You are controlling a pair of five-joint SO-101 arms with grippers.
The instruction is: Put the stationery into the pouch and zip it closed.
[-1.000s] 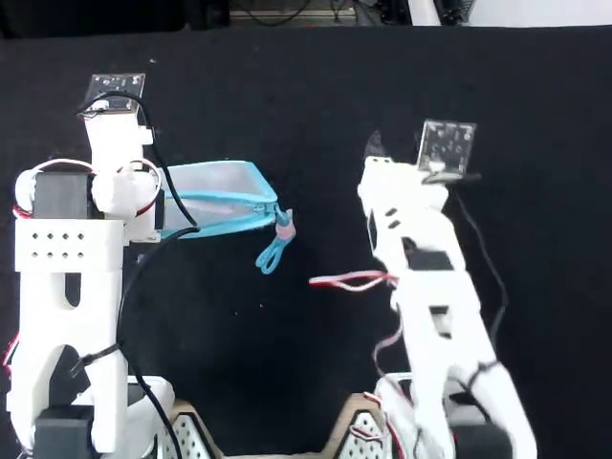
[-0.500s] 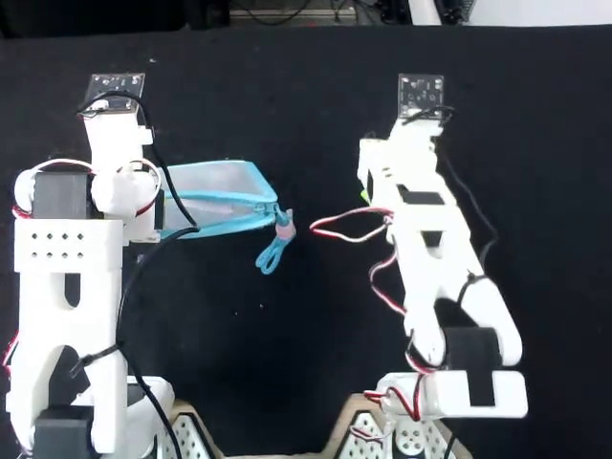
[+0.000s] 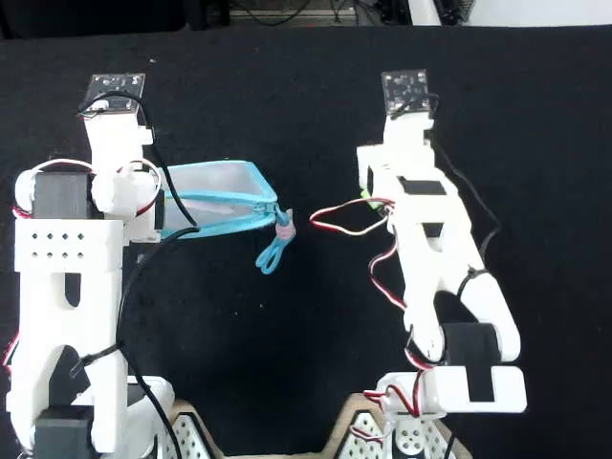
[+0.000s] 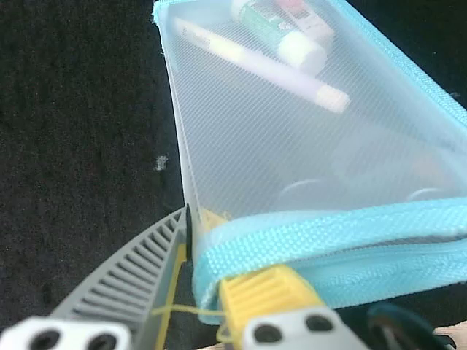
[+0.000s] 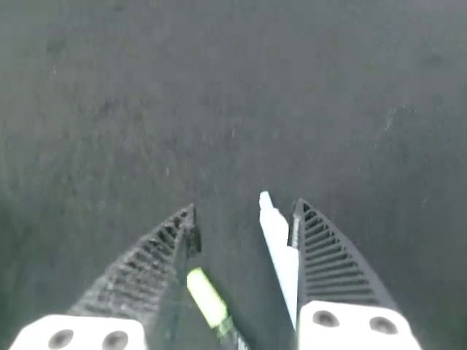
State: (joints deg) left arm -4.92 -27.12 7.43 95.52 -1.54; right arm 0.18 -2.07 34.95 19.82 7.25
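Observation:
The translucent pouch (image 3: 215, 194) with blue trim lies at the left, its pink and blue zipper loop (image 3: 275, 244) trailing toward the table's middle. In the left wrist view the pouch (image 4: 292, 153) holds a white pen (image 4: 255, 64) and a glue stick (image 4: 281, 33). My left gripper (image 4: 201, 237) is shut on the pouch's corner by the blue zipper band. My right gripper (image 5: 244, 211) hovers open over the black table. A white pen (image 5: 277, 240) and a green-tipped pen (image 5: 206, 297) lie between its fingers. A speck of that green pen (image 3: 365, 197) peeks out beside the right arm (image 3: 421, 210).
The black cloth table (image 3: 287, 344) stretches bare between the two arms and toward the far edge. Loose red and white wires (image 3: 349, 222) hang off the right arm toward the pouch's loop.
The right arm has lowered and turned its gripper, with the pens between its fingers. The left arm and the pouch have stayed put.

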